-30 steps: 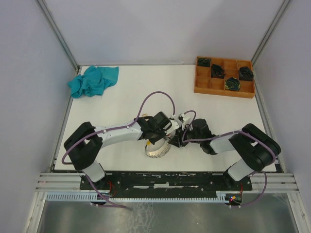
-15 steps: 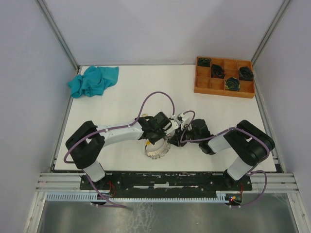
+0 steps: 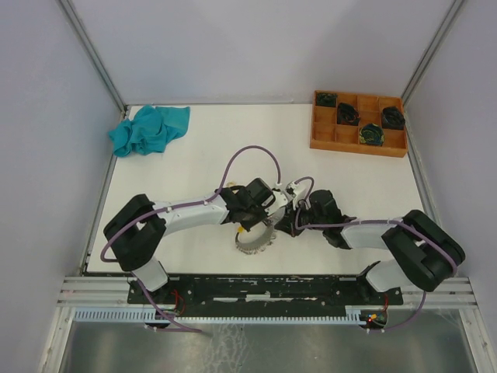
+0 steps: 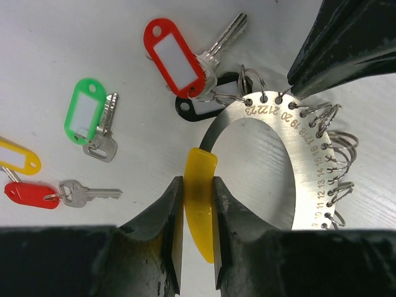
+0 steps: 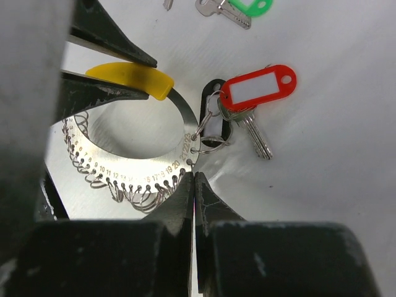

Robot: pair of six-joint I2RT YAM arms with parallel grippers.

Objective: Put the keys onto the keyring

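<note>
the right tool point(image 5: 194, 176) closes its half-open jaws until they meet at the numbered rim of the keyring point(image 5: 154, 162). the right arm's elbow point(image 3: 423, 252) swings outward toward the near right corner of the tabletop point(image 3: 194, 155). the keyring slides slightly right.

The top external camera looks steeply down from above and behind the arm bases point(image 3: 155, 273), far enough to take in the whole worktop point(image 3: 194, 148); the left wrist camera looks along the left tool point(image 4: 197, 183), close above the surface; the right wrist camera faces it from the opposite side, equally near; all three share the keyring point(image 4: 304, 176).
</note>
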